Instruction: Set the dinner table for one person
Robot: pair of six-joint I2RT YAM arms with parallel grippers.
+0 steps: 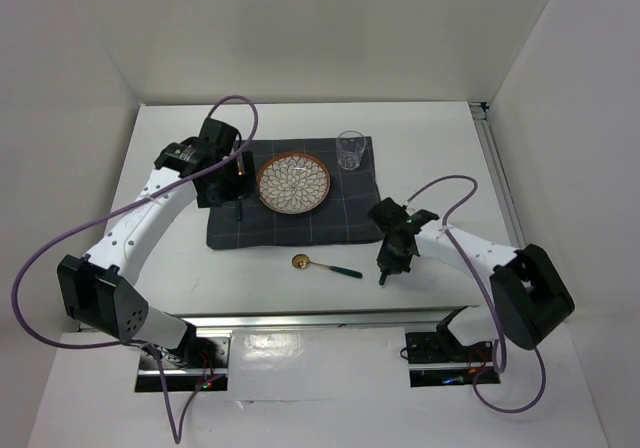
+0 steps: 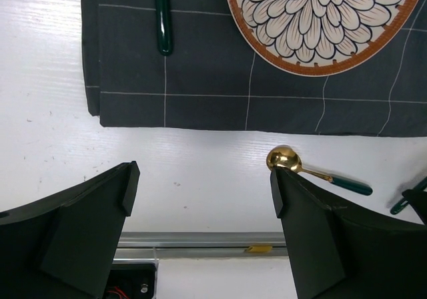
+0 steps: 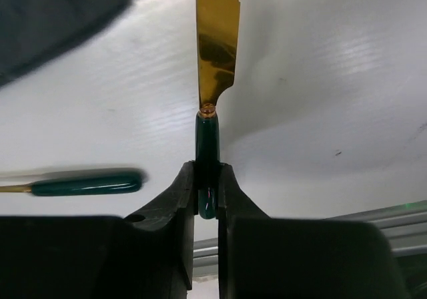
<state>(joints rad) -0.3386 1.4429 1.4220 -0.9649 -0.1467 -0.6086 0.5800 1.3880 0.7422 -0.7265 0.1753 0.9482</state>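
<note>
The white dinner table (image 1: pixel 430 138) carries a dark grid-lined cloth (image 1: pixel 345 218) with a flower-patterned plate (image 1: pixel 294 183) and a clear glass (image 1: pixel 350 150) on it. A green utensil handle (image 2: pixel 162 19) lies on the cloth left of the plate; its head is out of view. A gold spoon (image 1: pixel 325 265) with a green handle rests on the table in front of the cloth. My right gripper (image 3: pixel 207 179) is shut on the green handle of a gold knife (image 3: pixel 217 39), right of the spoon. My left gripper (image 2: pixel 203 185) hangs open and empty over the cloth's left side.
A metal rail (image 2: pixel 200 239) runs along the table's near edge. White walls enclose the table at the left, back and right. Purple cables (image 1: pixel 40 258) loop from both arms. The spoon's handle (image 3: pixel 87 182) lies just left of my right fingers.
</note>
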